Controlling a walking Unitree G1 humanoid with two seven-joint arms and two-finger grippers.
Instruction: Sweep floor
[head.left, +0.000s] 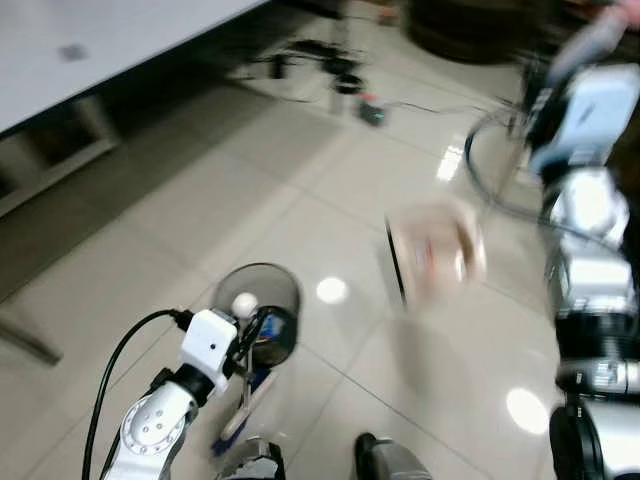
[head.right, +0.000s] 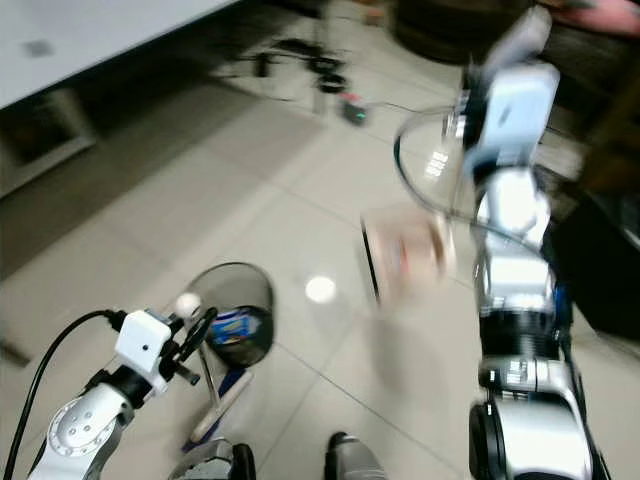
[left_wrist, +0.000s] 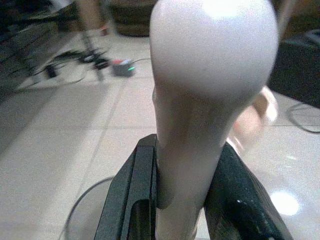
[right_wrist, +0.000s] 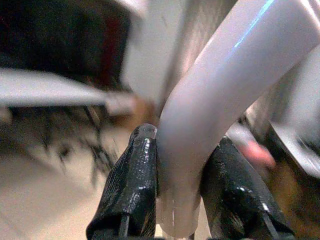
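A dark grey waste bin stands on the tiled floor just in front of me, with some coloured litter (head.right: 236, 325) inside it. The broom's white handle (left_wrist: 200, 100) ends in a round knob (head.left: 244, 303). My left gripper (left_wrist: 182, 205) is shut on that handle just below the knob. My right arm (head.left: 590, 230) is raised at the right. My right gripper (right_wrist: 175, 200) is shut on a white curved tube (right_wrist: 220, 95), the dustpan's handle. A pale, blurred dustpan hangs over the floor between the waste bin and the right arm.
A grey table (head.left: 100, 40) runs along the far left. Cables and a power strip (head.left: 345, 80) lie on the floor at the back, near a dark round object (head.left: 470, 25). A black object (head.right: 610, 270) stands at the right. My feet (head.left: 385, 462) show at the bottom.
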